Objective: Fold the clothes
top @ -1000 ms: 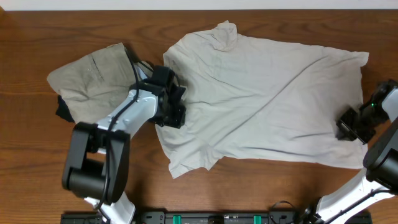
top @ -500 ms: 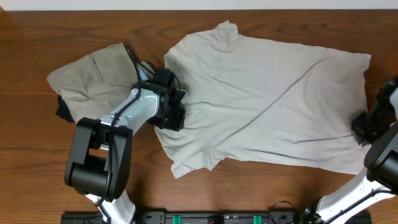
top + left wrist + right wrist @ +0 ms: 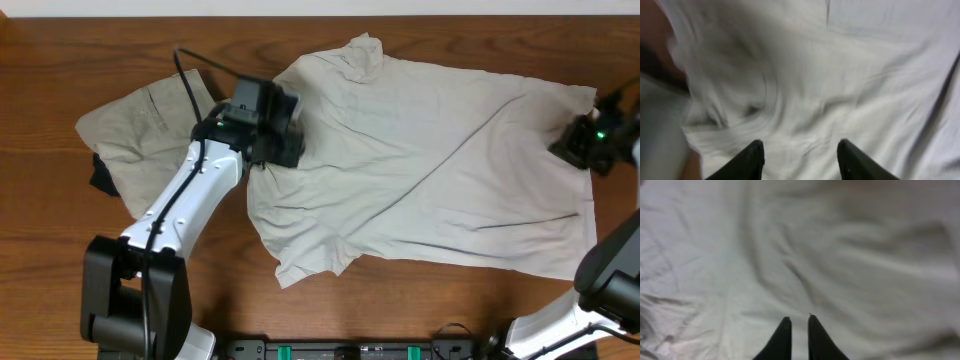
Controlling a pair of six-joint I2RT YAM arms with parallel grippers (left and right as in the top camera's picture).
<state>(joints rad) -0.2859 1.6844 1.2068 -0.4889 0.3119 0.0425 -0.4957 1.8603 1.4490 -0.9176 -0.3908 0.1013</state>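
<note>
Cream-white garment (image 3: 420,170) lies flat, long axis left-to-right, collar (image 3: 360,52) pointing left.

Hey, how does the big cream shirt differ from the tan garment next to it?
Colour: the cream shirt is paler; the tan garment is a darker khaki.
Size: the cream shirt covers far more of the table than the tan garment does.
Pose: the cream shirt lies spread out and wrinkled, while the tan garment sits bunched into a compact heap.
Both are soft fabric lying on the wooden table.
</note>
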